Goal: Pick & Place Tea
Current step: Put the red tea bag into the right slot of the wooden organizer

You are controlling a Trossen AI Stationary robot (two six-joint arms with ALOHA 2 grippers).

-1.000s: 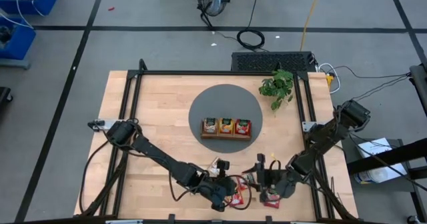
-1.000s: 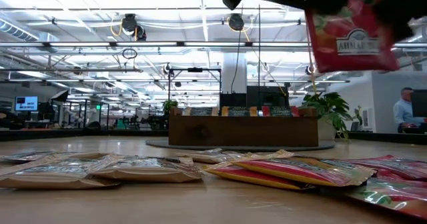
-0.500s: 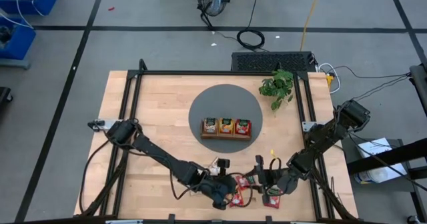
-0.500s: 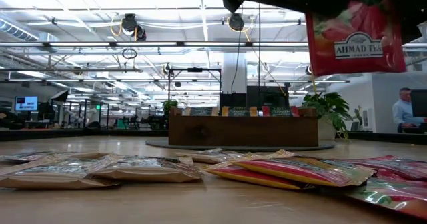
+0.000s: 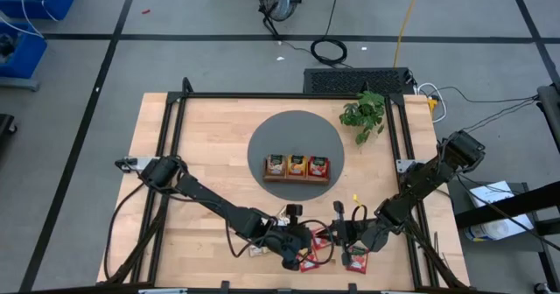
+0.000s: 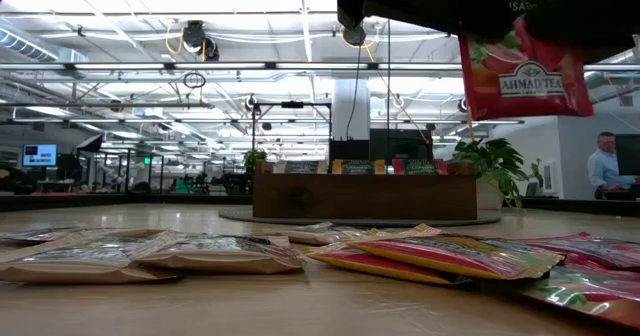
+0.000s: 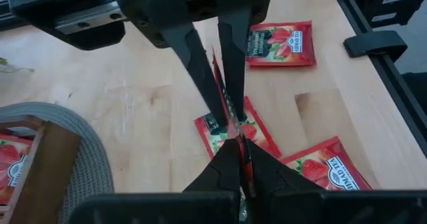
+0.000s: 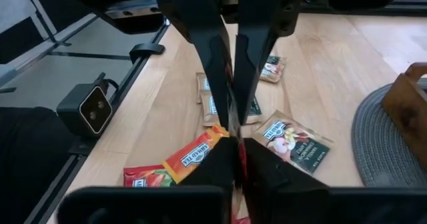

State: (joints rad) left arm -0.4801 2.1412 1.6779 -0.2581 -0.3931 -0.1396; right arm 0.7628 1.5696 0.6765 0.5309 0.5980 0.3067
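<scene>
A red tea sachet [image 6: 525, 71] hangs above the table near its front edge. My left gripper [image 5: 308, 238] and my right gripper [image 5: 335, 234] meet tip to tip there, both shut on it. The wrist views show this sachet edge-on [image 7: 219, 74] [image 8: 230, 101]. Several more tea sachets lie flat on the wood below: red ones [image 7: 280, 43] [image 7: 330, 174], several cream ones [image 8: 293, 141] and an orange one [image 8: 193, 154]. The brown wooden tray [image 5: 297, 178] stands on a round grey mat [image 5: 262, 136] at mid-table, with sachets upright in its three compartments. My left gripper pinches the red sachet's flat faces [image 7: 241, 147] between its two fingers, coming from the table's left. The sachet hangs upright below the fingers, clear of the table. Its top edge is hidden by the grippers in the low view. My right gripper pinches the same sachet's flat faces [image 8: 235, 144] between its two fingers, coming from the table's right, opposite my left gripper. The fingers meet the sachet edge-on. It stays upright and clear of the table.
A small green plant [image 5: 363, 115] stands at the far right of the table. A black frame rail [image 7: 373, 44] runs along the table's sides. Loose sachets [image 6: 200, 251] cover the wood near the front edge. A person [image 6: 605, 166] stands in the room far behind.
My right gripper has closed beside my left gripper and has taken hold of the red sachet there. The sachet, tilted a second ago, now hangs nearly upright and stays clear of the table.
</scene>
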